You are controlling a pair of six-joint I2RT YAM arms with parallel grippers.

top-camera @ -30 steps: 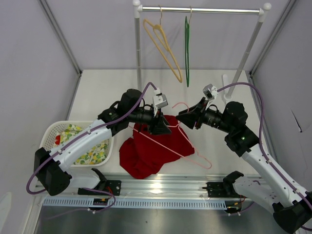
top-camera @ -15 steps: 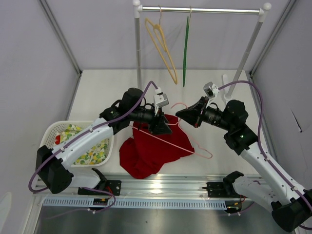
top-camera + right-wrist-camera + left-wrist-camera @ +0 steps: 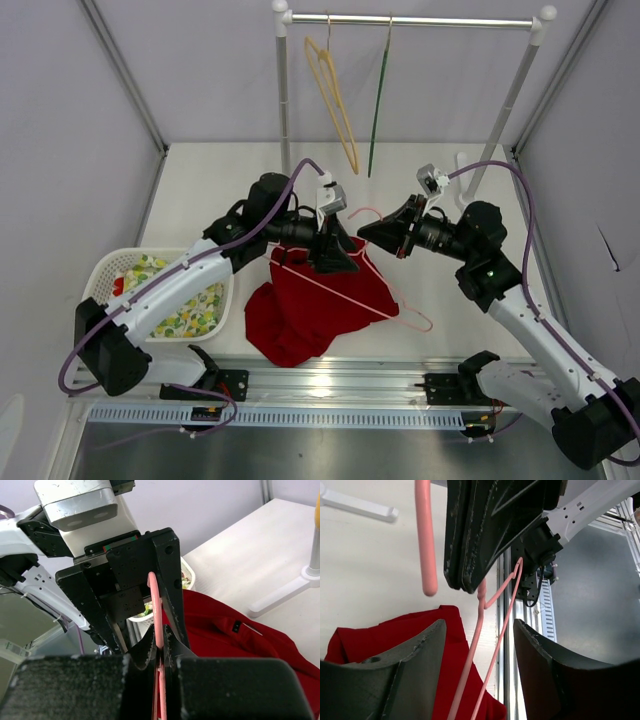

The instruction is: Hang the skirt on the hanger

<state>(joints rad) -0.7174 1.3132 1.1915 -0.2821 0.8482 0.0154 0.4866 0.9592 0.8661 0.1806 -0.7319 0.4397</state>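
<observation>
Top external view: the skirt lies bunched on the table, the hanger slanting over it, pinched near its hook by the right gripper, while the left gripper straddles its wires, fingers apart.

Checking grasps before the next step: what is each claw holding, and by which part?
The right claw is shut on the pink hanger at its neck, just below the hook. The left claw is open and holds nothing.

Robot lab cell: plain grey panel walls, alu base rail at 6, garment rack at 12.
</observation>
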